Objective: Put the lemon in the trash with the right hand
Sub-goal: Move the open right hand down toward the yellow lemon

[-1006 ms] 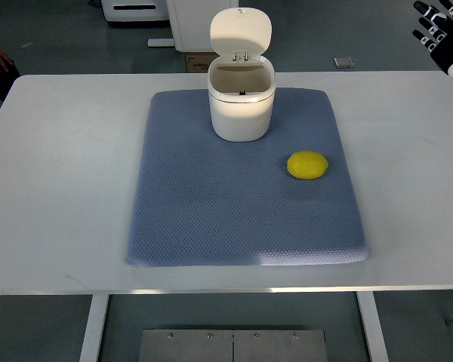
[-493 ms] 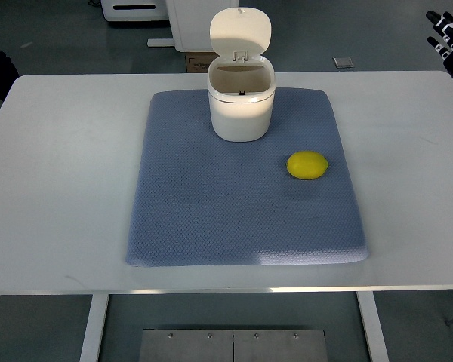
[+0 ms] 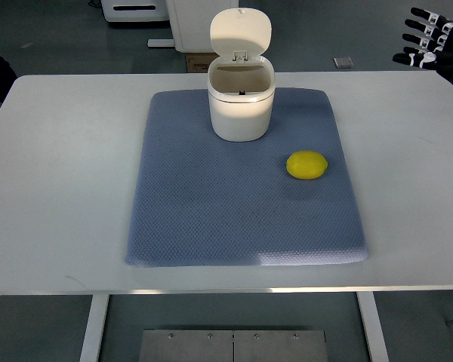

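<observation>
We see the lemon (image 3: pixel 307 164) lying on the blue mat (image 3: pixel 211 211), right of centre, on the white table (image 3: pixel 60 188). Behind it stands the white bin (image 3: pixel 241 105), lid up. Far right, the right hand (image 3: pixel 432 45) hovers, fingers spread, holding nothing.

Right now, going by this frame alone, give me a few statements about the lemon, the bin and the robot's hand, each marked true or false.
1. The lemon lies on the blue mat. True.
2. The bin has its lid shut. False: the lid stands open.
3. The right hand holds the lemon. False: it is at the top right corner, fingers spread, holding nothing.
4. The bin stands on the mat. True.
5. The lemon is inside the bin. False: it lies right of and nearer than the bin.
</observation>
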`<action>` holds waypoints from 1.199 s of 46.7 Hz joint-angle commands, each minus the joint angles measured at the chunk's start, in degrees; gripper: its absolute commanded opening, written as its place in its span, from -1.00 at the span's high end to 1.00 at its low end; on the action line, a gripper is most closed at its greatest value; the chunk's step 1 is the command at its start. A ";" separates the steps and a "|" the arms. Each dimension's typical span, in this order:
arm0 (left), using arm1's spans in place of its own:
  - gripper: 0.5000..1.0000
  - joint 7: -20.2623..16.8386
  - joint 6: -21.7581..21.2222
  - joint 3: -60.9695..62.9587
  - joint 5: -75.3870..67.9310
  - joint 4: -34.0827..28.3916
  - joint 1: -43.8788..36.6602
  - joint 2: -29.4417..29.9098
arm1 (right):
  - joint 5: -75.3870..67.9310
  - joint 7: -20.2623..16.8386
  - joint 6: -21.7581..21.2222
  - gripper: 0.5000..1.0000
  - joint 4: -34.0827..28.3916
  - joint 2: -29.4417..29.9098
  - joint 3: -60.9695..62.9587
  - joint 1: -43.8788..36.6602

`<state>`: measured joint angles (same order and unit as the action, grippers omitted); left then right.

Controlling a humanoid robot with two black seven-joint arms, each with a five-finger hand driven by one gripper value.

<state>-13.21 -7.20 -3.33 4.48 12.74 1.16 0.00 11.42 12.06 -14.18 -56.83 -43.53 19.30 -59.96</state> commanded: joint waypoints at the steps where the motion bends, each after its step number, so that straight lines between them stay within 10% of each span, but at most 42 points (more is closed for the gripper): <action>1: -1.00 0.02 0.00 -0.01 0.00 0.00 0.07 0.00 | 3.42 1.04 0.21 -1.00 -2.49 -1.38 -1.81 0.01; 28: -1.00 -0.07 0.00 -0.01 0.00 0.00 -0.02 0.00 | 20.83 1.39 11.45 -1.00 -17.35 -5.60 -12.97 -0.51; 56: -1.00 0.02 0.00 -0.01 0.00 0.00 0.06 0.00 | 25.93 1.30 30.17 -0.75 -13.84 10.83 -40.21 -13.61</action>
<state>-13.28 -7.20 -3.31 4.48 12.75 1.18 0.00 37.35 13.36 14.75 -71.99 -34.34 -19.04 -72.91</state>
